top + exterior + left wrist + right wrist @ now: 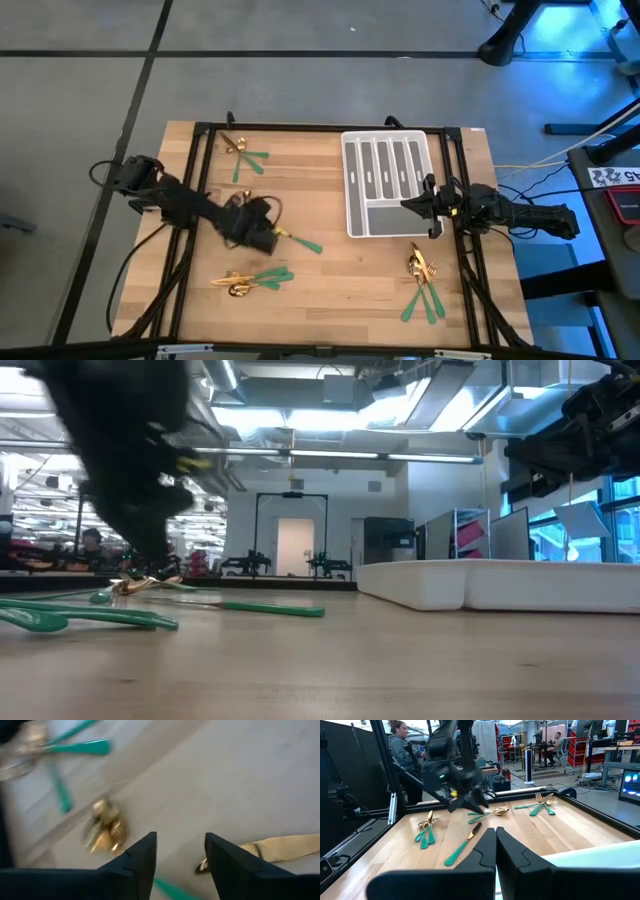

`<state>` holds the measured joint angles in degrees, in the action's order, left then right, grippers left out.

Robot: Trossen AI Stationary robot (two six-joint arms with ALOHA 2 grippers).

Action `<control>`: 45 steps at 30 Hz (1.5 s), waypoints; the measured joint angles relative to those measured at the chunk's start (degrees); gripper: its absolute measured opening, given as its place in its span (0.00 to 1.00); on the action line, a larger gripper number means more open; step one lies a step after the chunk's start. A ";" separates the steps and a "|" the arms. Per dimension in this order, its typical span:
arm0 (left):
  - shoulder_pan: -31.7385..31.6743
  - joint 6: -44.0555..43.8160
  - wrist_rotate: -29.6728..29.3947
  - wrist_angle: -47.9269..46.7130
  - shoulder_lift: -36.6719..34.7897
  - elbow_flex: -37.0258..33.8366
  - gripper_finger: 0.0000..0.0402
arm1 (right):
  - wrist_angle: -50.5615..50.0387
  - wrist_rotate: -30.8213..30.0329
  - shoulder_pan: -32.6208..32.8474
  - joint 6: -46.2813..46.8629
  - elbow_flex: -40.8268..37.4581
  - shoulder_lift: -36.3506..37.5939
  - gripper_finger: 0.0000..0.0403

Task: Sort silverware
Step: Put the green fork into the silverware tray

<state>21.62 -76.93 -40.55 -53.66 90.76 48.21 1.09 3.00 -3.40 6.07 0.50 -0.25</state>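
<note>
Wooden bench (330,270): left end effector (272,240), fingers apart, hovers mid-bench over a lone knife (298,242), ready to grasp; right end effector (425,208), fingers together, waits by the tray (352,185).

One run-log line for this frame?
left gripper: open over lone knife | right gripper: shut, at tray | tray slots: nothing visible
</note>
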 joint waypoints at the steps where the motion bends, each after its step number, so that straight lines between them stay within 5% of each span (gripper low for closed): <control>1: 1.88 -6.49 -0.94 -3.36 0.00 0.00 0.37 | 0.00 0.00 0.01 0.00 0.01 0.00 0.00; 6: 6.61 -30.93 0.75 -13.99 -0.08 -3.59 0.36 | -0.01 0.00 0.02 0.00 0.02 0.00 0.00; 10: 8.08 -39.36 3.12 -7.92 -1.16 -9.25 0.45 | 0.01 -0.02 0.02 0.00 0.01 0.02 0.00; 18: 4.89 -39.64 6.28 5.51 -2.38 -15.37 0.61 | 0.01 -0.02 0.02 0.00 0.02 0.01 0.00; 31: -2.62 -36.91 6.43 9.56 -2.32 -13.97 0.47 | 0.01 -0.02 0.01 -0.01 0.00 0.00 0.00; 45: -2.94 -46.59 -0.63 15.05 -2.25 -13.88 0.77 | 0.01 -0.02 0.01 0.00 -0.01 0.00 0.00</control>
<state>18.67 -123.52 -41.18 -38.61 88.51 34.33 1.10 2.98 -3.39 6.07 0.49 -0.25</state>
